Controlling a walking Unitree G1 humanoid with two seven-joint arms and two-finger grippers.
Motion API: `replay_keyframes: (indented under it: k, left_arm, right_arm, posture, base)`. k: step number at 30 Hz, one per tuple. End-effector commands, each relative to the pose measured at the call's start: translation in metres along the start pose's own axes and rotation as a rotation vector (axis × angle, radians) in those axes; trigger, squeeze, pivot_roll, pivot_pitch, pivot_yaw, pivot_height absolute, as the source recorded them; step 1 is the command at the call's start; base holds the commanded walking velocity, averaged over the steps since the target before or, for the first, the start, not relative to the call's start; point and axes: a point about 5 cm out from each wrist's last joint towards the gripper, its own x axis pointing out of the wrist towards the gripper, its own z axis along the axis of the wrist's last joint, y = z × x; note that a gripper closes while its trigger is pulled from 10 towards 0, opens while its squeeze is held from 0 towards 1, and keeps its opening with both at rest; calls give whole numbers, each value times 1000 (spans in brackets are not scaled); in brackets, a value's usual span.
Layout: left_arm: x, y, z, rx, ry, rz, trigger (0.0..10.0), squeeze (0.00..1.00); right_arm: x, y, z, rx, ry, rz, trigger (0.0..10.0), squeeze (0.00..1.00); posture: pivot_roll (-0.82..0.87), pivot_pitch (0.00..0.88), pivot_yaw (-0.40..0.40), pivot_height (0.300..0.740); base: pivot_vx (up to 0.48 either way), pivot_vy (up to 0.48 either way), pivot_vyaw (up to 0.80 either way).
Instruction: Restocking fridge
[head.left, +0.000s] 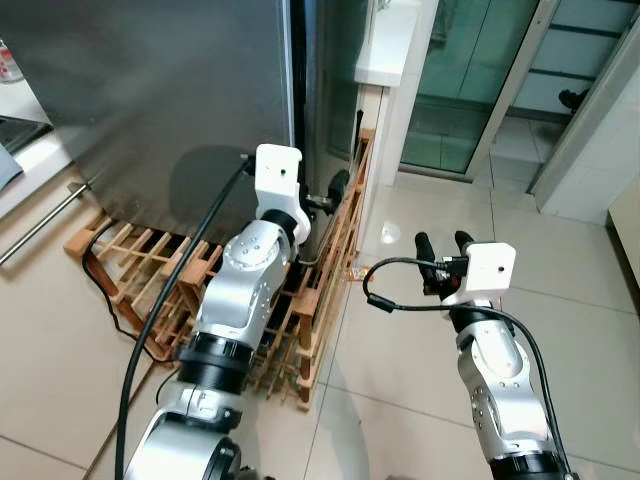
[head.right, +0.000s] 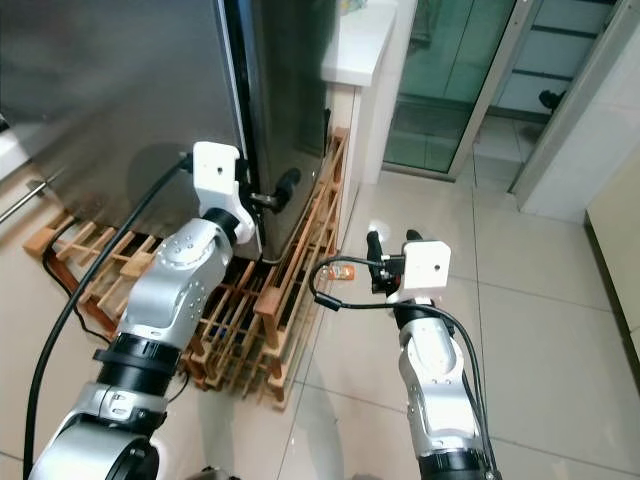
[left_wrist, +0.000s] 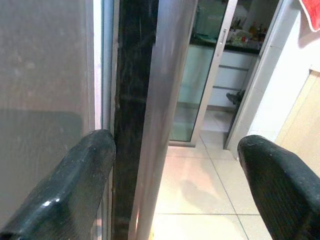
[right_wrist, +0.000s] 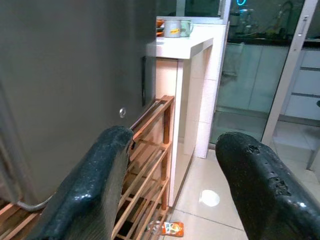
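Fridge door edge lined up for a pull

Head views: left gripper sits mid-frame at the fridge door's edge, fingers spread; right gripper hovers lower right, also spread. Best hook one finger behind the edge, then swing wide.

Left wrist: edge runs between the fingers.

Right wrist: a bottle lies on the floor, bottom centre, beside the rack.

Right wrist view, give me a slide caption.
Open right pincer faces the fridge, a wooden rack and a bottle on the floor.
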Motion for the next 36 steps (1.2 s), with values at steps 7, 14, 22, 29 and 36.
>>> replay_keyframes:
  k: [7,14,22,29,36]
  left_arm:
    - [16,0,9,-33,-9,49,10000,0]
    - [34,-20,7,-62,26,39,10000,0]
    - [46,-121,44,-27,-139,-482,10000,0]
    - [21,-207,40,-75,-88,-980,10000,0]
    - [-14,-252,64,-292,-178,-1337,10000,0]
  right_arm:
    - [-4,1,0,-6,-1,-9,10000,0]
    - [-3,1,-1,-5,10,-2,10000,0]
    - [-5,-1,-11,-8,51,7,10000,0]
    - [-23,-10,-27,-16,125,-33,10000,0]
    - [-25,-9,-31,-19,145,-24,10000,0]
  posture:
    - [-142,0,22,740]
    - [-134,0,18,740]
    - [-136,0,37,740]
    - [-156,0,57,740]
    - [-167,0,48,740]
  base:
    - [0,0,0]
    - [0,0,0]
    - [0,0,0]
    - [0,0,0]
    - [0,0,0]
